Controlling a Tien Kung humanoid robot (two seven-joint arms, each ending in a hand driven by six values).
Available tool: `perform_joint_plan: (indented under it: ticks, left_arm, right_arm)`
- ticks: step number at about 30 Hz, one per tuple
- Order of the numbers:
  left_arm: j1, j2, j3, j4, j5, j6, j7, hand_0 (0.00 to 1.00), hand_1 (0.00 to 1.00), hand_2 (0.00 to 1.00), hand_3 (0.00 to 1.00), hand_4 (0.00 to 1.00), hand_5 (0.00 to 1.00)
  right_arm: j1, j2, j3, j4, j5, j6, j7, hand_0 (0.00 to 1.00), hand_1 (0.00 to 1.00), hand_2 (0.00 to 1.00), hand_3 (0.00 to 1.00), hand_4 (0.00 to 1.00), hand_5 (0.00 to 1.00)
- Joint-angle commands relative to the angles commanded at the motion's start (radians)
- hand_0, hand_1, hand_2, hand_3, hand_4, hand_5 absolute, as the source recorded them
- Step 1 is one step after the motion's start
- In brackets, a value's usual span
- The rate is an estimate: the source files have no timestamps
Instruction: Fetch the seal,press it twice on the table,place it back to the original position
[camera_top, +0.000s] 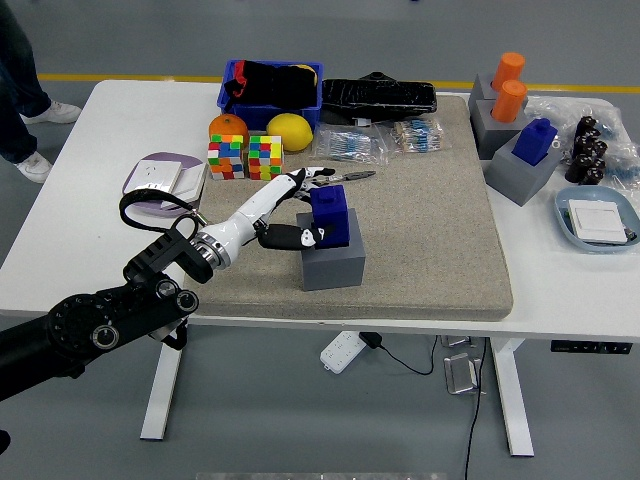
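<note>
A blue seal (331, 216) stands on a grey block (333, 259) in the middle of the tan mat (420, 220). My left hand (300, 210) reaches in from the lower left and is at the seal's left side. Its fingers (310, 178) reach past the seal's far side and the thumb (295, 238) lies against its near side. The hand wraps the seal, which rests on the block. My right arm is out of view.
Two puzzle cubes (246, 156), an orange (228, 126), a lemon (289, 131) and a blue bin (270, 85) stand behind the hand. A second blue seal (535, 141) and two orange seals (508, 86) sit on grey blocks at the right. A purple-rimmed tray (160, 177) lies at the left.
</note>
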Motion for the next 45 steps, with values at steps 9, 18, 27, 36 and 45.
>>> perform_joint_plan:
  ticks: [9, 18, 27, 36, 45]
  left_arm:
    - [-0.016, 0.022, 0.004, -0.027, 0.030, -0.031, 0.061, 0.888, 0.524, 0.429, 0.916, 0.607, 0.002]
    - [-0.020, 0.033, 0.010, -0.042, 0.044, -0.049, 0.090, 0.888, 0.520, 0.430, 0.918, 0.606, 0.002]
    - [-0.019, 0.026, 0.017, -0.042, 0.041, -0.056, 0.098, 0.888, 0.515, 0.429, 0.919, 0.605, 0.002]
    - [-0.020, 0.023, 0.019, -0.032, 0.035, -0.056, 0.097, 0.888, 0.514, 0.429, 0.918, 0.604, 0.002]
    - [-0.017, 0.014, 0.025, -0.008, 0.016, -0.063, 0.090, 0.948, 0.911, 0.817, 0.932, 0.790, 0.002]
  right_arm:
    - [-0.001, -0.002, 0.004, 0.000, -0.001, 0.000, 0.001, 0.786, 0.699, 0.679, 0.640, 0.768, 0.538]
    - [-0.002, -0.003, 0.004, 0.000, -0.001, -0.001, 0.001, 0.786, 0.699, 0.679, 0.639, 0.769, 0.538]
    - [0.000, -0.001, 0.003, 0.000, -0.001, -0.001, 0.001, 0.786, 0.699, 0.678, 0.640, 0.770, 0.538]
    - [-0.001, -0.002, 0.005, -0.001, -0.002, -0.003, 0.002, 0.786, 0.699, 0.678, 0.640, 0.771, 0.538]
    - [0.000, -0.001, 0.003, 0.000, -0.001, -0.003, 0.002, 0.786, 0.699, 0.678, 0.639, 0.771, 0.537]
